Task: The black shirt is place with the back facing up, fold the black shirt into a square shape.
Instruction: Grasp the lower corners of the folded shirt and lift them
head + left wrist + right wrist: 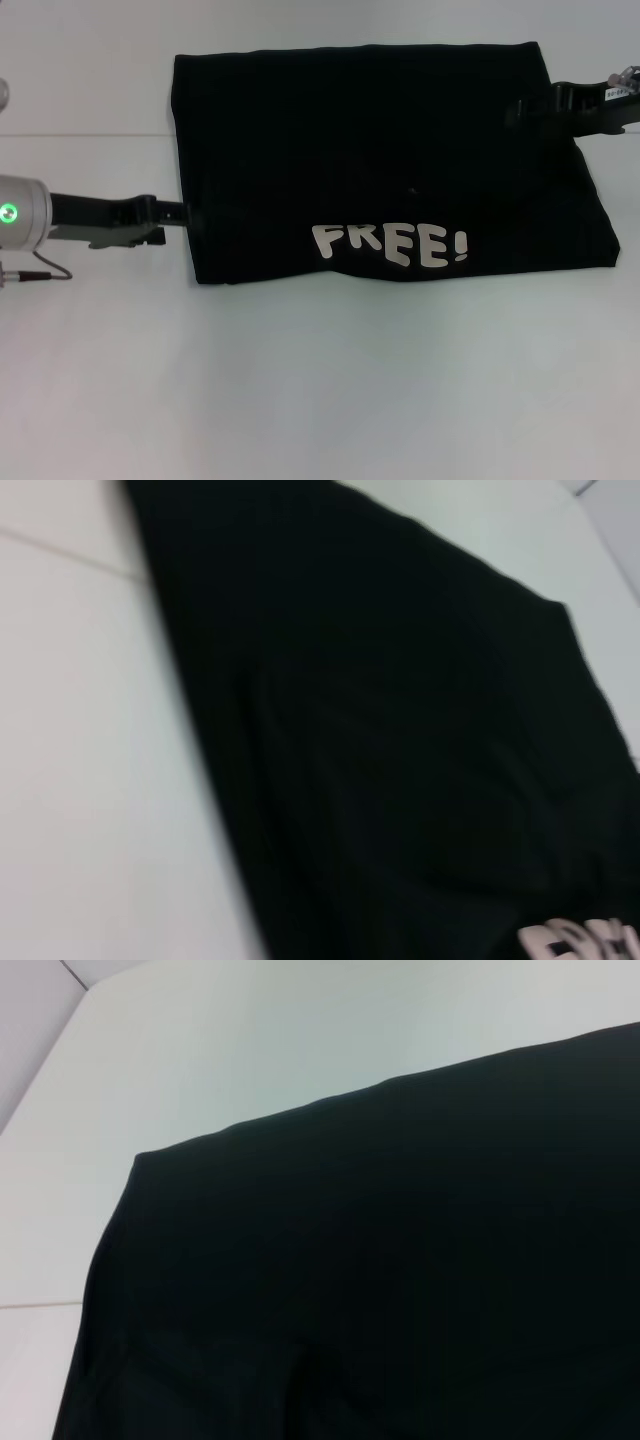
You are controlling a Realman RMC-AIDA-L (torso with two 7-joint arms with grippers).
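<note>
A bare lab-like test bench: plain white table [320,400], seamed white surface, nothing homely about.

The left arm is reaching in low from the left side, and the left end effector [178,212] is tilted about halfway down. The right arm is coming in from the far right, with the right end effector [520,110] pointing inward.

The black shirt [380,160] lies on the table [320,390], left gripper [178,211] at its left edge, right gripper [530,108] at its right.
</note>
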